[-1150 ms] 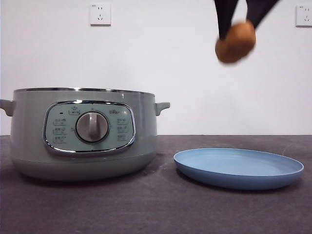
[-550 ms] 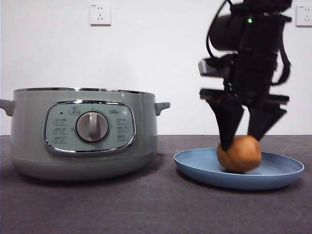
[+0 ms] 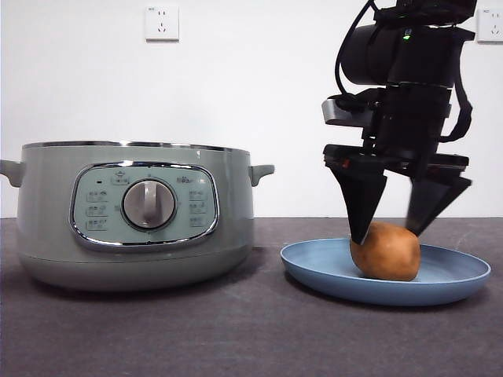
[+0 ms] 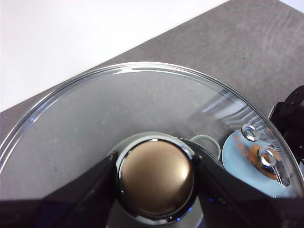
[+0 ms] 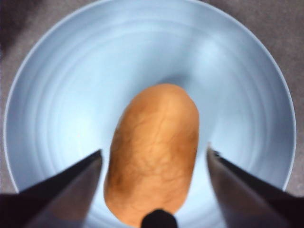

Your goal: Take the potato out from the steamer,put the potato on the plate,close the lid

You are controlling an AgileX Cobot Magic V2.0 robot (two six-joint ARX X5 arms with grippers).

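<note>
The orange-brown potato (image 3: 385, 250) lies on the light-blue plate (image 3: 456, 279), right of the steamer (image 3: 134, 212), whose top is uncovered. My right gripper (image 3: 389, 228) hangs over the potato with its jaws open, one on each side, apart from the skin. The right wrist view shows the potato (image 5: 153, 152) resting on the plate (image 5: 61, 95) between the spread jaws. My left gripper (image 4: 154, 178) is shut on the knob (image 4: 156, 175) of the glass lid (image 4: 85, 118), held up in the air and out of the front view.
Two wall sockets (image 3: 161, 22) sit on the white wall behind. The dark grey table (image 3: 251, 338) runs in front of the steamer and the plate. Through the lid, the left wrist view shows the plate with the potato (image 4: 259, 159) far below.
My right gripper came down from the top of the view with the potato, set it on the plate, then opened its jaws and let go. The steamer has not moved.
</note>
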